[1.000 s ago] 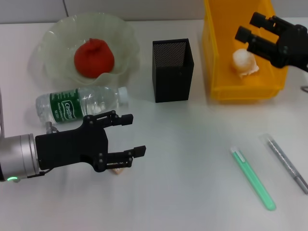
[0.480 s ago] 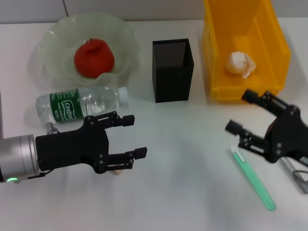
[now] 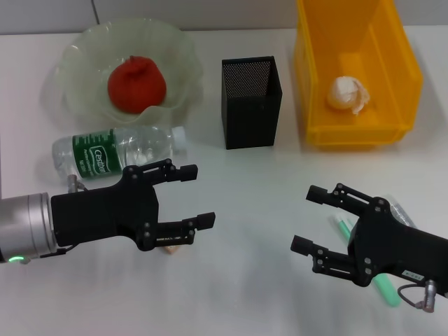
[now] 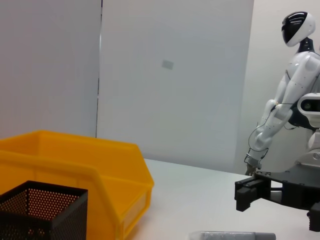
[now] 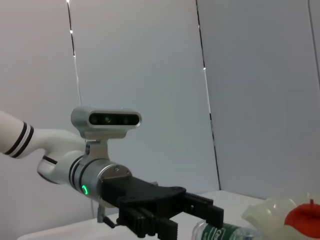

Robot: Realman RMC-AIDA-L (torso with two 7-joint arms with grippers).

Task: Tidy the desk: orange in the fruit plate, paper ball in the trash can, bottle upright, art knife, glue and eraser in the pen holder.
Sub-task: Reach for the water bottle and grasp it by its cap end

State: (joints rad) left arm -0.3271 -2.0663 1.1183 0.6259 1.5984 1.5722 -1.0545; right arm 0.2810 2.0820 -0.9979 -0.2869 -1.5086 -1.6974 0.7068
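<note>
**On the desk, two tools wait their turn**

On the white desk (image 3: 266,210), both arms hover low with jaws apart and nothing between them. The orange (image 3: 136,85) sits in the fruit plate (image 3: 84,45) and the paper ball (image 3: 346,94) lies inside the trash can (image 3: 353,133), so those two jobs look finished. The bottle (image 3: 115,150) lies on its side just in front of the plate, cap toward the pen holder (image 3: 250,102), which stands between plate and trash can.

The left gripper (image 3: 185,199) hangs near the bottle, above a small tan block, probably the eraser (image 3: 170,246), that peeks out under its lower finger. The right gripper (image 3: 311,220) sits over the near right of the desk, partly covering a green stick-like tool (image 3: 387,288); a grey one (image 3: 396,207) beside it is mostly hidden by the arm. Which is knife and which is glue cannot be told.

The step in hand appears to be the right gripper's retreat from the trash can, with the pick of the green tool still to come. To do that pick well, the fingers should straddle the slim body across its width near the middle and descend until they almost touch the desk before closing. Carried to the holder, it wants tipping upright so it drops end-first through the mesh mouth.
</note>
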